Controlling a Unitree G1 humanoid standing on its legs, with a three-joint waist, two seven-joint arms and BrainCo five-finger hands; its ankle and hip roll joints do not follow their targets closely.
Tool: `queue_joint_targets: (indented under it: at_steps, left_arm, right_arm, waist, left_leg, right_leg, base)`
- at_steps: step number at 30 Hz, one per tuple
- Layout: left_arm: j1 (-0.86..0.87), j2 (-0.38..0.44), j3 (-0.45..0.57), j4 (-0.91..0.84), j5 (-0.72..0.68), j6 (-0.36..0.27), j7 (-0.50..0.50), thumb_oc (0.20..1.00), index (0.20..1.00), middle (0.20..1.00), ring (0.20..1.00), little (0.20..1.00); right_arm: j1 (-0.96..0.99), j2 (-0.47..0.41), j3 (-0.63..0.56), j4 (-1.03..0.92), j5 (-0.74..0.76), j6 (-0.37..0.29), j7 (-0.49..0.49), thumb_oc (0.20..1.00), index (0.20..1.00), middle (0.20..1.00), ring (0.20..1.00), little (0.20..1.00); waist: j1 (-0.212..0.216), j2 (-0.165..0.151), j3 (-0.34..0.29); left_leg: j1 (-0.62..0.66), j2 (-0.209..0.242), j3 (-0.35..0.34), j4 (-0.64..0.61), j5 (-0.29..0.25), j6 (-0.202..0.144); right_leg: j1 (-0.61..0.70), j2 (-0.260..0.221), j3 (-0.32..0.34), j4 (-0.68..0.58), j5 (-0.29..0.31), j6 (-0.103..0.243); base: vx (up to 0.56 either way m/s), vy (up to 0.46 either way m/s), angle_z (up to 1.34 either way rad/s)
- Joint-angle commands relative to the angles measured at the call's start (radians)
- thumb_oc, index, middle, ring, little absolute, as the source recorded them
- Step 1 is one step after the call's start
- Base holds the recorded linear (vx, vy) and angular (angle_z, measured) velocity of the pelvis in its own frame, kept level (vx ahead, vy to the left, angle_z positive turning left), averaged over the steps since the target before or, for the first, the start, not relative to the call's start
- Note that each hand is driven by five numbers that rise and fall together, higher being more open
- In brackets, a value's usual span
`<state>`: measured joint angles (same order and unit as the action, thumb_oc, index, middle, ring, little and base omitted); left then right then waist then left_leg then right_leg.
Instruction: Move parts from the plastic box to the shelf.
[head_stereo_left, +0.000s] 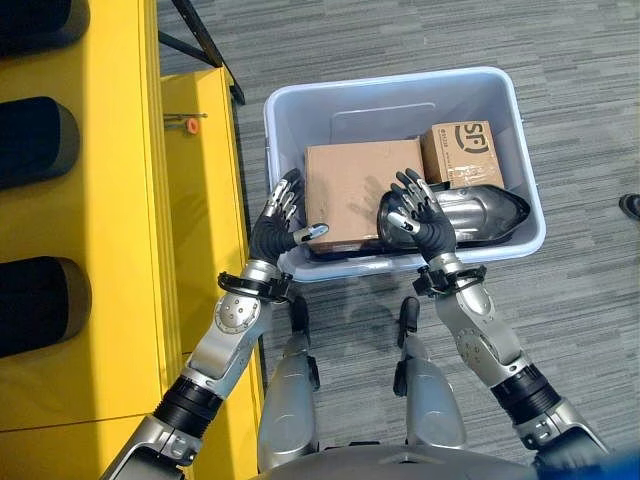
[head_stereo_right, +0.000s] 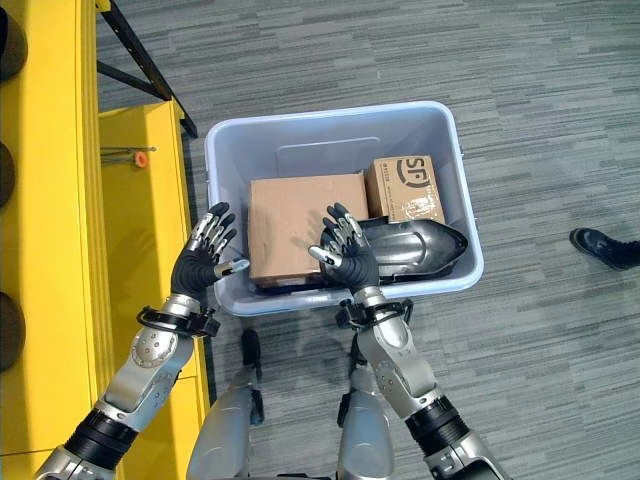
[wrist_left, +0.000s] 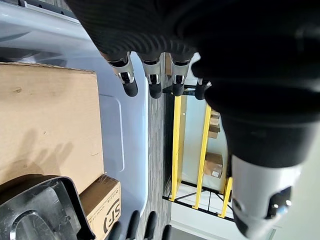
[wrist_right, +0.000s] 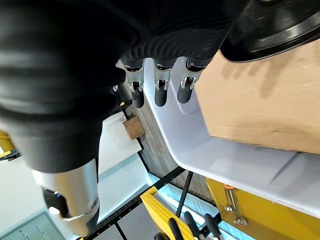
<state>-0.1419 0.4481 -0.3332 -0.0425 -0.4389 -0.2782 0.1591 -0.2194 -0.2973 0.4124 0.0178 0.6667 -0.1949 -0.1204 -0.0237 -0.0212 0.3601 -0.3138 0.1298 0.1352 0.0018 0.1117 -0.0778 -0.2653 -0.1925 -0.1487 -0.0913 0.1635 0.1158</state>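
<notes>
Silver part (head_stereo_left: 475, 212) lies crosswise — nose rightward (in box (head_stereo_left: 290, 110)).

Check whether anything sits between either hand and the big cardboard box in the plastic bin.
The dark moulded part's end does, under the right hand. The left hand hangs open at the flat brown cardboard box's left edge, over the pale blue plastic bin's rim. The right hand is open over its right edge, above the dark moulded metal part beside it.

1. Box (head_stereo_left: 520, 150): pale blue-grey plastic.
2. Large carton (head_stereo_left: 345, 185): plain brown cardboard.
3. Small carton (head_stereo_left: 460, 153): brown with black print.
4. Part (head_stereo_left: 480, 212): glossy silver and black.
5. Shelf (head_stereo_left: 120, 200): bright yellow.
6. Floor (head_stereo_left: 580, 60): grey, streaked carpet.
</notes>
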Motion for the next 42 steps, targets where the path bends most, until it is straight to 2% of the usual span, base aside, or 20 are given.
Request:
queue_joint_targets:
  at_steps: [1,20,29,42]
  left_arm:
    - [-0.029,0.047,0.009,0.016,0.063,-0.043,0.003,1.000,1.000,1.000,1.000,1.000]
    - [-0.119,0.050,-0.028,0.092,0.245,-0.049,0.056,1.000,1.000,1.000,1.000,1.000]
    - [-0.178,0.068,-0.059,0.139,0.405,-0.048,0.111,1.000,1.000,1.000,1.000,1.000]
    - [-0.292,0.055,-0.115,0.292,0.545,-0.024,0.166,1.000,1.000,1.000,1.000,1.000]
  right_arm:
    - [0.023,-0.014,-0.015,-0.100,0.019,-0.067,0.020,1.000,1.000,1.000,1.000,1.000]
    - [0.117,-0.048,-0.053,-0.150,0.033,-0.089,0.045,1.000,1.000,1.000,1.000,1.000]
    - [0.150,-0.068,-0.074,-0.150,0.037,-0.103,0.049,1.000,1.000,1.000,1.000,1.000]
    - [0.166,-0.089,-0.060,-0.160,0.046,-0.109,0.062,1.000,1.000,1.000,1.000,1.000]
  waist:
    - [-0.021,-0.029,-0.048]
    - [-0.074,-0.022,-0.047]
    - [-0.097,-0.026,-0.046]
    - [-0.135,-0.028,-0.042]
  left_leg:
    - [0.003,0.056,-0.008,0.057,-0.057,-0.019]
    - [0.023,0.069,0.047,0.040,-0.054,-0.028]
    - [0.036,0.075,0.068,0.042,-0.061,-0.034]
    - [0.048,0.085,0.106,0.042,-0.065,-0.041]
  right_leg:
    - [0.010,-0.039,0.070,0.011,-0.078,0.035]
    - [-0.026,-0.027,0.122,0.012,-0.067,0.038]
    - [-0.032,-0.019,0.142,0.015,-0.067,0.041]
    - [-0.059,-0.007,0.184,0.024,-0.064,0.043]
  base:
    - [0.00,0.000,0.00]
    - [0.00,-0.001,-0.09]
    - [0.01,-0.001,-0.07]
    - [0.00,0.003,-0.11]
